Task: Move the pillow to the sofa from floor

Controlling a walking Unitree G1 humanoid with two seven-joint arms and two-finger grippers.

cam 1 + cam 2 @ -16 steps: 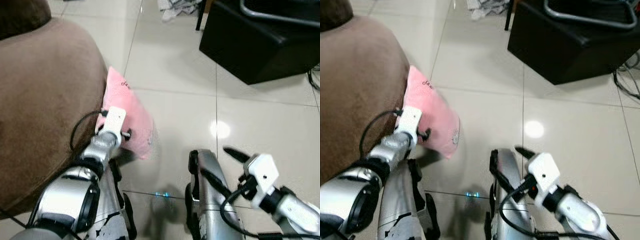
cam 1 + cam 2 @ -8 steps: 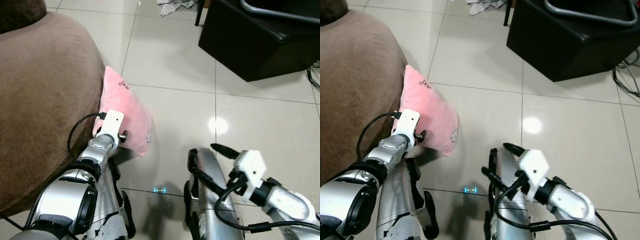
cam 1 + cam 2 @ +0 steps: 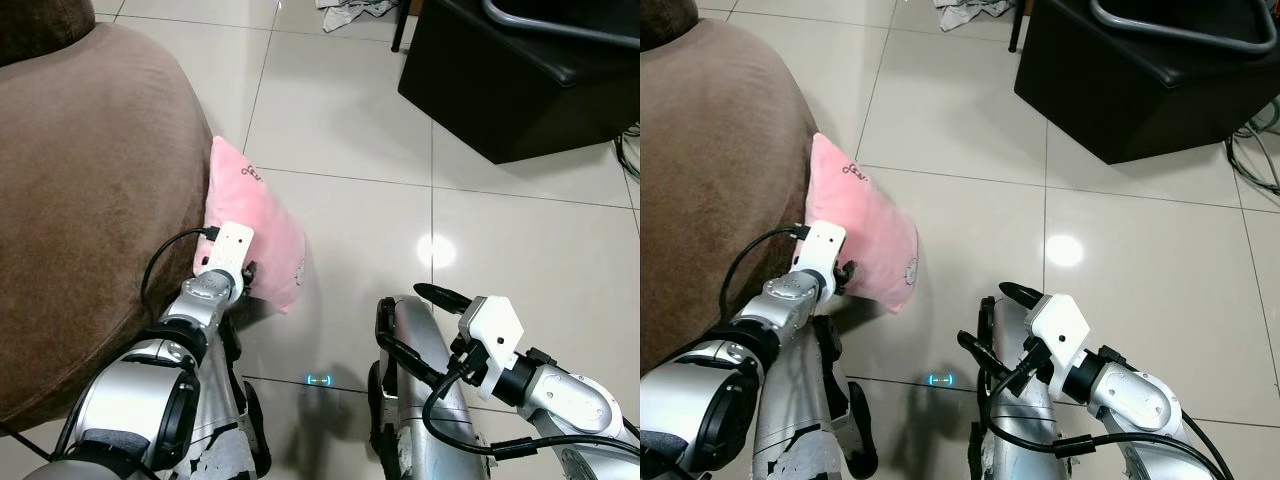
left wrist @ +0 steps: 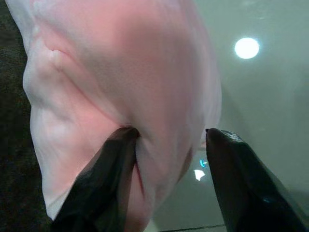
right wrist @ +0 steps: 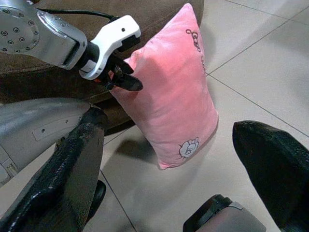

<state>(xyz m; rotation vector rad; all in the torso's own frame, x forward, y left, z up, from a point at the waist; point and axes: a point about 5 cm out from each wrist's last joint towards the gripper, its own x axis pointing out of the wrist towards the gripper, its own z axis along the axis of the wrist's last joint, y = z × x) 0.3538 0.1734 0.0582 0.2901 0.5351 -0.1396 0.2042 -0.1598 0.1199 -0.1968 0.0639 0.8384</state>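
Nearest to me, my right gripper hangs low over the tiled floor, on the far side of the pillow from the sofa, its two black fingers spread wide and holding nothing. My own metal legs stand just below it.

A little further out, my left gripper has its fingers open at the near edge of the pillow, not yet closed on the pink cloth; from the wrist I can see one finger pressed into the fabric and the other beside it. The pillow stands on edge, its lower corner at the floor and its back leaning against the side of the brown sofa. So it is beside the sofa, not yet on the seat.

My worry is the grip itself. Closing here, I would hold only a small pinch of soft cloth near one edge, so when I lift, I judge the pillow could sag, swing and slip free. It could also drag against the sofa's rounded side and be pulled out of my fingers.

Beyond the pillow stands a black box, and past that some crumpled cloth lies on the floor.
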